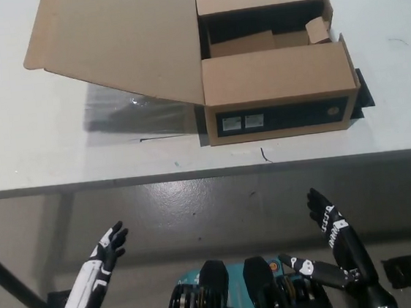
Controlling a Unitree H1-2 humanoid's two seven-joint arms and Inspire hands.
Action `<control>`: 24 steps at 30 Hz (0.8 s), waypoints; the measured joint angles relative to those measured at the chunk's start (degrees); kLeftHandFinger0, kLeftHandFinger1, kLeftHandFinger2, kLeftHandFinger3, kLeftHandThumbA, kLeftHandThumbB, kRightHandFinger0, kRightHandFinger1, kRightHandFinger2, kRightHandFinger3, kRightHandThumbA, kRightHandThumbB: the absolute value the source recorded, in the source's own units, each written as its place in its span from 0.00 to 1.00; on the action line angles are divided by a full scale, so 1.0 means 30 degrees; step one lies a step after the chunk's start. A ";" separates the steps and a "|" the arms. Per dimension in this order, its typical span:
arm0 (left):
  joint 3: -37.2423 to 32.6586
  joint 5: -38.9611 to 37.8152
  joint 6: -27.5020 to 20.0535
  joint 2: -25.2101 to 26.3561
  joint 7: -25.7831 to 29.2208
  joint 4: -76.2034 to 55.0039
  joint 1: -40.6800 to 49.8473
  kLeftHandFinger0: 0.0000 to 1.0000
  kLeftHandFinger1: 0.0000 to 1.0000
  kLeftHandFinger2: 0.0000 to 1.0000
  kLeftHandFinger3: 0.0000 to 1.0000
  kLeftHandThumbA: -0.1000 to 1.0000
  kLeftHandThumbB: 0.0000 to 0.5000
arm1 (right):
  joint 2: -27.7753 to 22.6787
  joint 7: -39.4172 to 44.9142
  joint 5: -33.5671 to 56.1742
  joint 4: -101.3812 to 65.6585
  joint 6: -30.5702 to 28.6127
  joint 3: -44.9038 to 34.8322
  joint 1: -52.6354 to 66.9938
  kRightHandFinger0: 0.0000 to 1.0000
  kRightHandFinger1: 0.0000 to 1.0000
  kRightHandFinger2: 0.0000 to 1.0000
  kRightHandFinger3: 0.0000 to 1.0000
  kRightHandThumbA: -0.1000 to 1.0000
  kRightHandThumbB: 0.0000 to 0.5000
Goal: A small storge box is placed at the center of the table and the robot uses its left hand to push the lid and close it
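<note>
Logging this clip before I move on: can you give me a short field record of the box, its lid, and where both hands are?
box: brown cardboard storage box on the white table, near its front edge
lid: large brown cardboard lid flap open, spread out to the box's left, raised off the table
box interior: dark, with smaller side flaps partly folded in
left hand: white left hand low, below the table edge, fingers apart, touching nothing
right hand: black right hand low, below the table edge, open, empty
task state: lid not yet pushed

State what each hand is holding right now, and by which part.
Nothing is held. The white left hand and black right hand are both open below the table edge, clear of the cardboard box.
</note>
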 measured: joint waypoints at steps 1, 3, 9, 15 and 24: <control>-0.0167 0.0016 -0.0007 -0.0003 -0.0083 -0.0209 -0.0003 1.00 1.00 1.00 1.00 1.00 0.49 | 0.0019 0.0022 0.0015 0.0014 -0.0024 -0.0002 -0.0004 1.00 1.00 1.00 1.00 1.00 0.69; -0.0408 0.0020 -0.0006 -0.0009 -0.0194 -0.0524 -0.0034 1.00 1.00 1.00 1.00 1.00 0.49 | 0.0022 0.0019 0.0012 0.0015 -0.0054 -0.0009 -0.0004 1.00 1.00 1.00 1.00 1.00 0.69; -0.0684 -0.0148 0.0006 -0.0012 -0.0582 -0.0840 -0.0510 1.00 1.00 1.00 1.00 1.00 0.41 | 0.0016 0.0015 0.0030 -0.0003 -0.0248 -0.0233 -0.0003 1.00 1.00 1.00 1.00 1.00 0.69; -0.0589 -0.1843 0.0170 -0.0020 -0.1423 -0.2278 -0.0754 1.00 1.00 1.00 1.00 1.00 0.52 | -0.0001 0.0015 0.0053 -0.0015 -0.0376 -0.0470 0.0010 1.00 1.00 1.00 1.00 1.00 0.63; -0.0159 -0.5291 0.1493 -0.0171 -0.2142 -0.3294 -0.0994 1.00 1.00 1.00 1.00 1.00 0.62 | -0.0001 -0.0001 0.0048 0.0032 -0.0370 -0.0481 0.0187 1.00 1.00 1.00 1.00 1.00 0.67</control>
